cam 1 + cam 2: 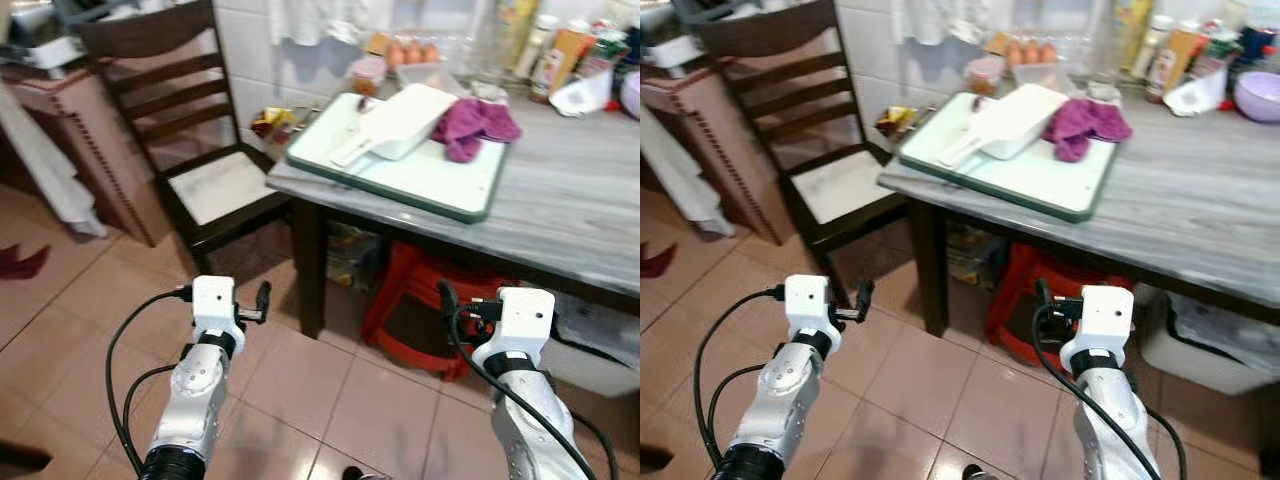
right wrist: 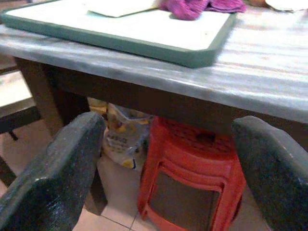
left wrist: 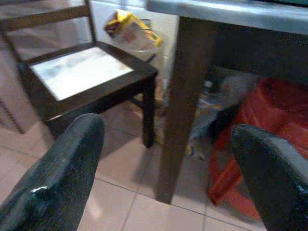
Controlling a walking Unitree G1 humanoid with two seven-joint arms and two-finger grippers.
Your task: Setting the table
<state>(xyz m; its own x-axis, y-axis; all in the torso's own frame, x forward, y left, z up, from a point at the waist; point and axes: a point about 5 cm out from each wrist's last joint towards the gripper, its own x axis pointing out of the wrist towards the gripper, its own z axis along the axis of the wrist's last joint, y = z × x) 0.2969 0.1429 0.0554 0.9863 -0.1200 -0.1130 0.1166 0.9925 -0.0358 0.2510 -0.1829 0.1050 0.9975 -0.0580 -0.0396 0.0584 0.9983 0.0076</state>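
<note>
A white tray with a green rim [image 1: 440,190] lies on the near left corner of the grey table [image 1: 570,220]. On the tray rest a white rectangular dish [image 1: 405,118] with a white utensil [image 1: 350,150] beside it, and a crumpled purple cloth [image 1: 475,125]. Both my arms are held low in front of the table, above the tiled floor. My left gripper [image 3: 166,130] is open and empty, facing the table leg [image 3: 180,110] and the chair. My right gripper [image 2: 168,122] is open and empty too, pointing under the table edge just below the tray.
A dark wooden chair [image 1: 215,185] stands to the left of the table. Red plastic stools [image 1: 420,300] and bags sit under it. Eggs [image 1: 412,52], bottles, packets and a purple bowl [image 1: 1260,95] crowd the table's far edge by the tiled wall.
</note>
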